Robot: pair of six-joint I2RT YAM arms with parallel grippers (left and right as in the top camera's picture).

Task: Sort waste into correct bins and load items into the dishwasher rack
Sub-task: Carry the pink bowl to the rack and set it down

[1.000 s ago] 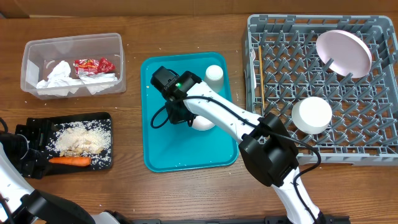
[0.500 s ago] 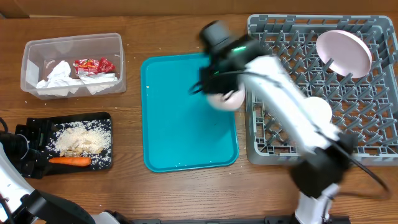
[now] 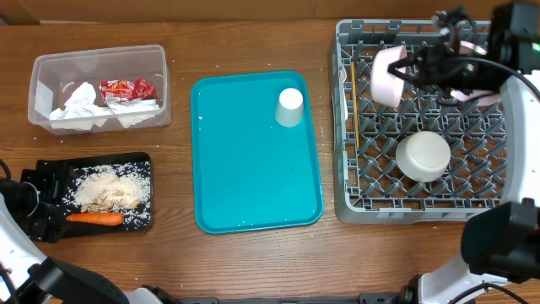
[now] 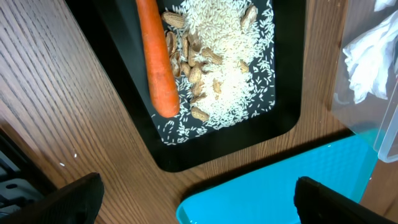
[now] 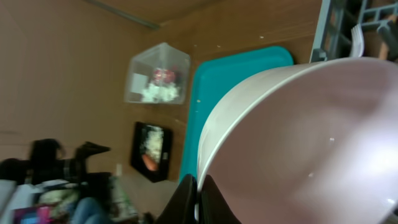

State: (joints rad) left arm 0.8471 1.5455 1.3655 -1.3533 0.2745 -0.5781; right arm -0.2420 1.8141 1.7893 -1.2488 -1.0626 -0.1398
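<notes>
The bowl is probably light, stiff and slick-glazed, and would chip on a hard knock; its thin rim is the sensible hold. It looks smooth and white (faintly pink here), tipped on its side above the rack, near the rack's rear left corner. The right tool pinches that rim; the left tool stands spread, empty.

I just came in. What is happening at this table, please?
The right gripper holds a small white bowl by its rim above the grey dishwasher rack, where another bowl sits upside down. A white cup waits on the teal tray. The left gripper hangs open near the black tray with the carrot.
</notes>
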